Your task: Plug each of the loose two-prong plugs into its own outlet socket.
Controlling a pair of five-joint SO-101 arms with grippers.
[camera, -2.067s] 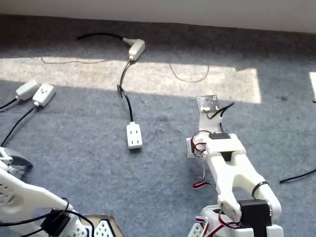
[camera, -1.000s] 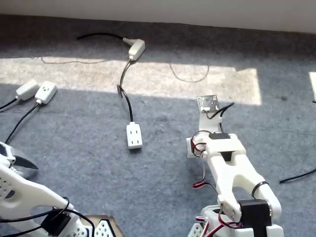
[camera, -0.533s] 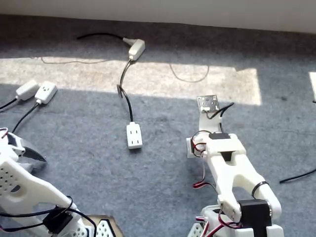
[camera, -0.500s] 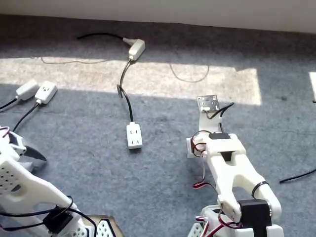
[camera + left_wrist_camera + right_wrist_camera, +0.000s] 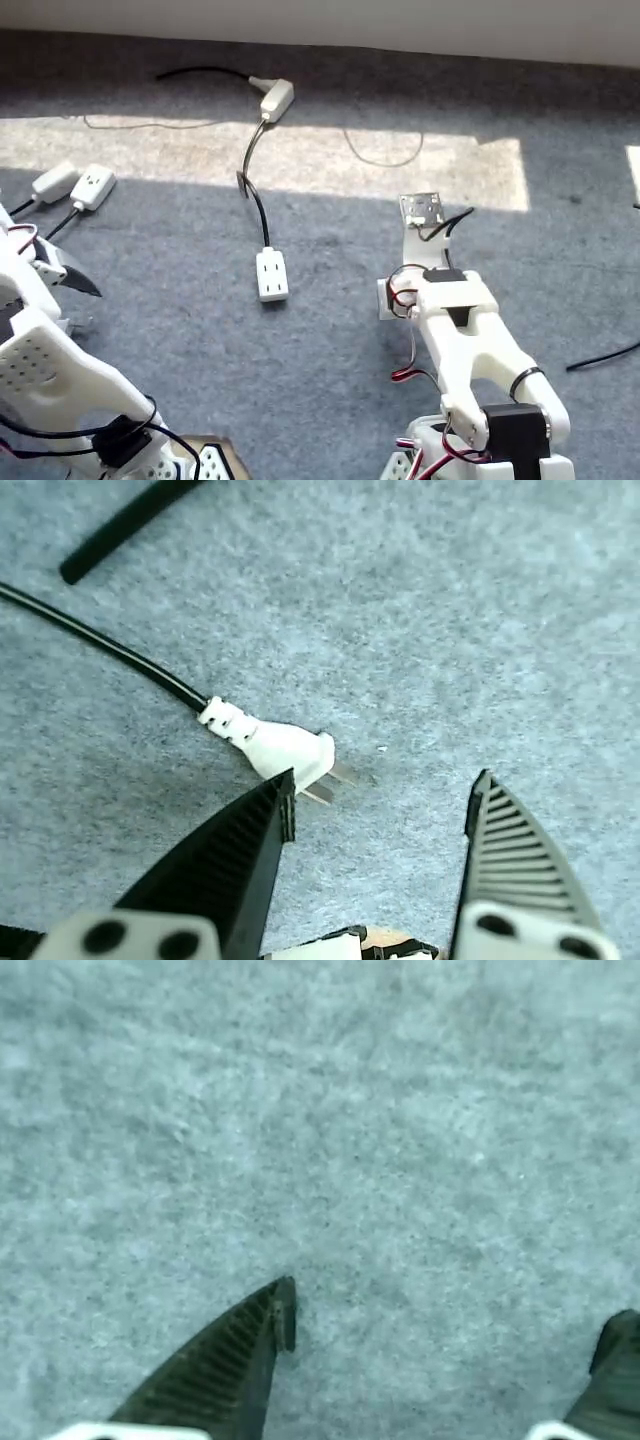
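Note:
A white two-prong plug [image 5: 283,755] on a black cord lies flat on the grey carpet, prongs pointing away from the cord. My left gripper [image 5: 385,785] hangs open just above it, one fingertip beside the plug body and the other well off to the side. In the high view the left gripper [image 5: 72,283] is at the far left. A white outlet socket [image 5: 271,275] lies mid-carpet on a black cord. My right gripper [image 5: 450,1325] is open over bare carpet, holding nothing; its arm [image 5: 455,305] stands right of the socket.
Two white cord ends [image 5: 55,182] [image 5: 92,187] lie side by side at the far left. A white plug block [image 5: 276,98] sits at the back on the socket's cord. A thin wire [image 5: 385,158] loops on the sunlit strip. A black cable [image 5: 600,357] enters at the right.
My left arm has swung away from the front edge, its gripper now farther back on the carpet. The right arm, the mid-carpet socket and its cord have not moved.

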